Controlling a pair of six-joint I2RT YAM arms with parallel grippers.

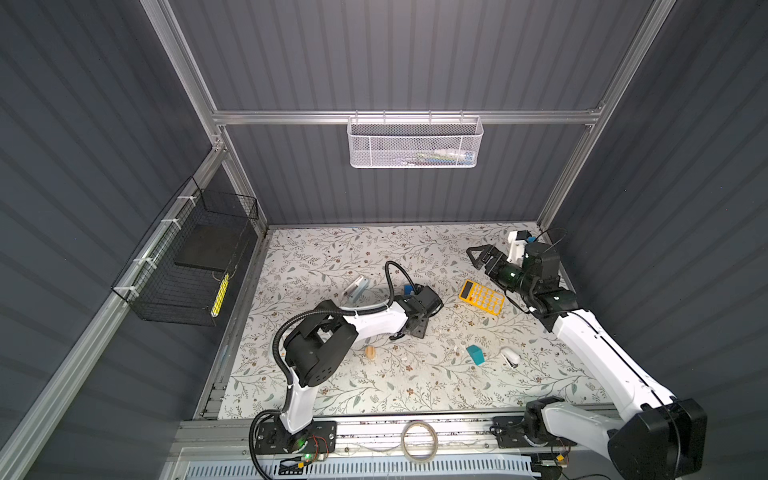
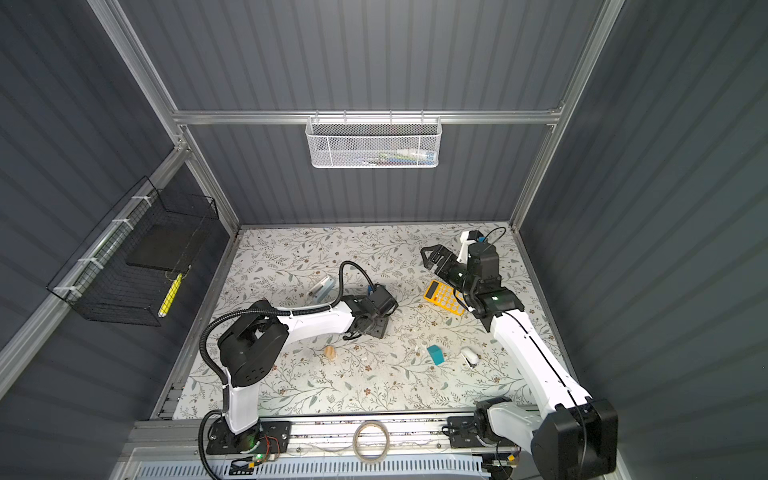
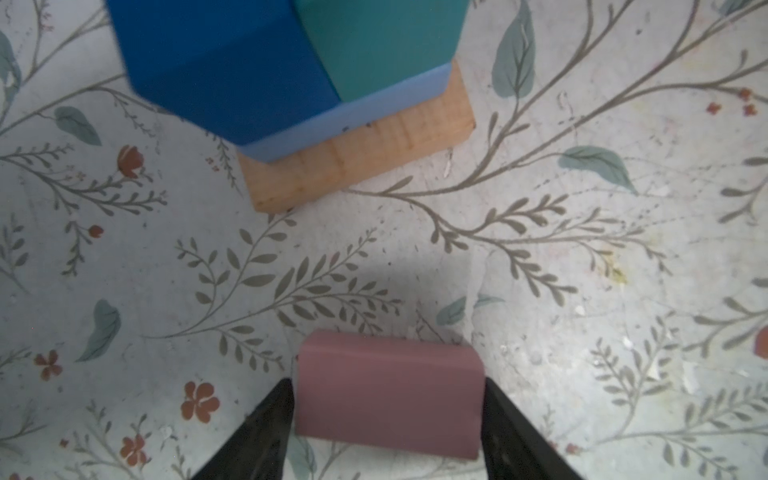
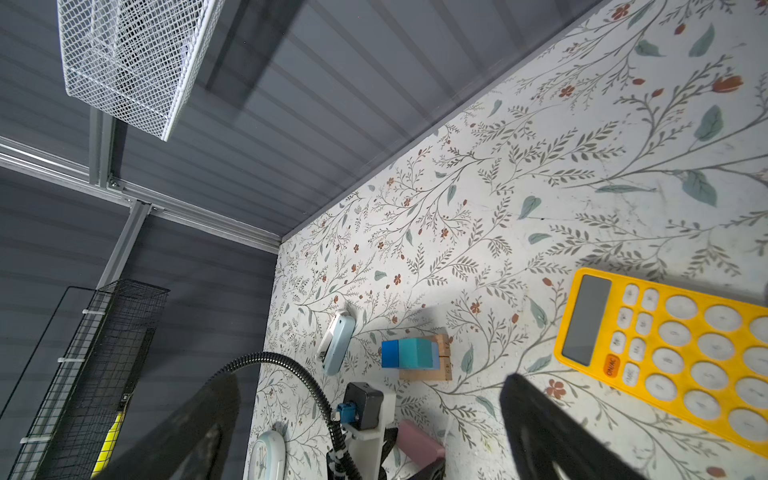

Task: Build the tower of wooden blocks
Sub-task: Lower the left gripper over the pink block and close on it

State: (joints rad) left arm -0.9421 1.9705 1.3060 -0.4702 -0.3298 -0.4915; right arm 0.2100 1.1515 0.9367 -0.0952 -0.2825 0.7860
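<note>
The floral tabletop (image 1: 332,257) carries two tan bars (image 3: 357,166) lying side by side and touching near its middle, with coloured blocks stacked on them. A stapler (image 1: 357,289) lies near them on the left. A yellow calculator (image 1: 482,297) lies to their right. Nearer the front sit a small tan piece (image 1: 370,352), a teal block (image 1: 475,354) and, beside that, a small white item (image 1: 510,358).
</note>
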